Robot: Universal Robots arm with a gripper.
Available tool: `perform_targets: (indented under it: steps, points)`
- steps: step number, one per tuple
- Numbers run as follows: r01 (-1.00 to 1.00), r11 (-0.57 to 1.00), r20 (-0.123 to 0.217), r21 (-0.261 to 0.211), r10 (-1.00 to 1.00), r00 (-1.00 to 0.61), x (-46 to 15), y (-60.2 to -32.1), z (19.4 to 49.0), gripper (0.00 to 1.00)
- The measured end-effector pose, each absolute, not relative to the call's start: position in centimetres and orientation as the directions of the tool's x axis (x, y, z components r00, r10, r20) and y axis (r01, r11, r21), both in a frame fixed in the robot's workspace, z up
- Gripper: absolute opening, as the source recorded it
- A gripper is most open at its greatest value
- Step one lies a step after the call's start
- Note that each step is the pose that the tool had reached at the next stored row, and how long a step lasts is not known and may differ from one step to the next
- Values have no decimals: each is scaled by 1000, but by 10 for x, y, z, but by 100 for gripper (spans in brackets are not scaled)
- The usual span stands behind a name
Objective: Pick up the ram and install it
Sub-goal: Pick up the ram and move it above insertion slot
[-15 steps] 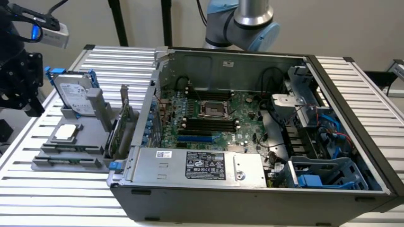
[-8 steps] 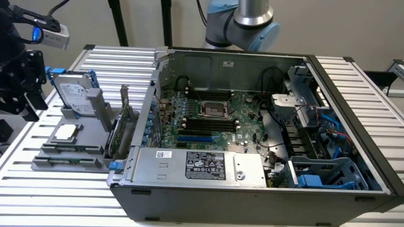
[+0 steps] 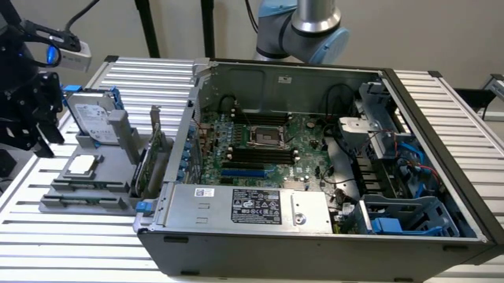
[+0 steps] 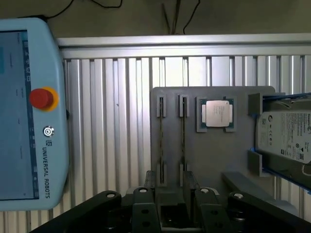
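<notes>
A grey holder point(image 4: 228, 160) lies on the slatted table beside the open computer case point(image 3: 315, 236). Two thin strips stand on edge in its slots, seen from above: the ram point(image 4: 183, 141) and a second stick point(image 4: 161, 141). In the exterior view the same slots point(image 3: 82, 187) sit at the holder's near end. My gripper point(image 4: 170, 187) hangs above the holder, open, with nothing between its black fingers point(image 4: 149, 194); both slots run into the gap between them. From the exterior camera the gripper point(image 3: 39, 138) shows at the far left. The motherboard's black memory slots point(image 3: 260, 154) lie inside the case.
On the holder also rest a CPU chip point(image 4: 217, 115), a silver hard drive point(image 4: 286, 136) and, standing upright, a green expansion card point(image 3: 153, 153). A teach pendant point(image 4: 29, 111) lies beside the holder. The case's power supply point(image 3: 252, 206) and drive cage point(image 3: 409, 218) border the motherboard.
</notes>
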State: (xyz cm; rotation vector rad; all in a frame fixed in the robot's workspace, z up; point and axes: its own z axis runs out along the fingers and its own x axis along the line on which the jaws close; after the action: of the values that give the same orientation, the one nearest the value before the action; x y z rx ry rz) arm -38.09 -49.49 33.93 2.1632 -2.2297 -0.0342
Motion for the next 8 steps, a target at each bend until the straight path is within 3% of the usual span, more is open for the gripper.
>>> perform_targets:
  steps: [8]
  points:
    - [-998,37,10,40,-999,-37,-381,-495,325,36]
